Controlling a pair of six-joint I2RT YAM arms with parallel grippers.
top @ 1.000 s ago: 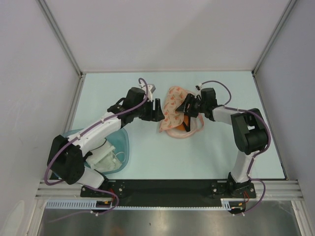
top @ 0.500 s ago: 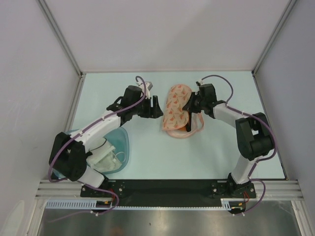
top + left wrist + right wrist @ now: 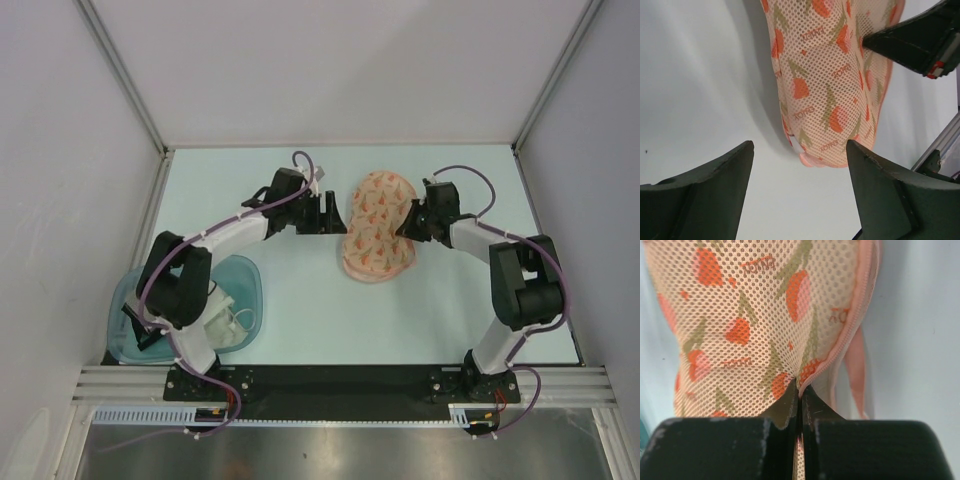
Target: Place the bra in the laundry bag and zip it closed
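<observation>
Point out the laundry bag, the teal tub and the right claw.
laundry bag [image 3: 378, 222], top view, middle of printed mesh
teal tub [image 3: 246, 286], top view, its bare right wall
right claw [image 3: 800, 392], right wrist view, between shut fingertips on the bag's edge

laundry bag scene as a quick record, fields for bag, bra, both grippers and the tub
laundry bag: lid folded over, patterned side up
bra: not visible in any view
right gripper: shut on the bag's zip edge
left gripper: open, beside the bag's left side, not touching
tub: near left, holds a white garment
</observation>
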